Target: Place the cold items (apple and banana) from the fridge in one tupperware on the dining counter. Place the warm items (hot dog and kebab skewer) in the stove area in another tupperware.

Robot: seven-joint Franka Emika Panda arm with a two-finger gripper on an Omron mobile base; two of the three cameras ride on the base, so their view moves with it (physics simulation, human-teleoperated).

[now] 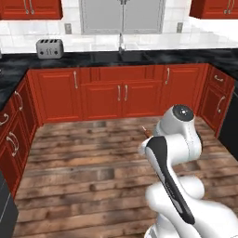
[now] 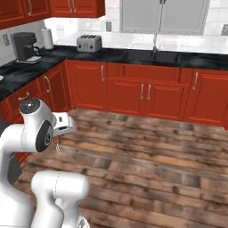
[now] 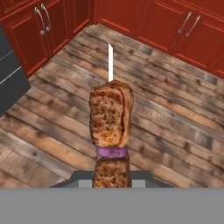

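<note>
The kebab skewer [image 3: 111, 120] stands up the middle of the hand view: browned meat chunks, a purple onion ring and a pale pointed stick above them. My gripper [image 2: 60, 135] is shut on the kebab skewer's lower end and holds it above the wooden floor. The stick's end [image 2: 57, 145] pokes out below the white hand in the right base view. A brown bit of the kebab skewer [image 1: 147, 133] peeks past the arm in the left base view. The apple, banana, hot dog and tupperware are out of view.
Red cabinets [image 1: 122, 98] under a black counter [image 1: 139, 56] line the far wall. A toaster [image 1: 49, 48] and a sink tap [image 1: 121, 44] sit there, a coffee machine [image 2: 24, 46] at the left. Wooden floor [image 2: 151, 151] lies open ahead. A dark appliance [image 3: 8, 74] is nearby.
</note>
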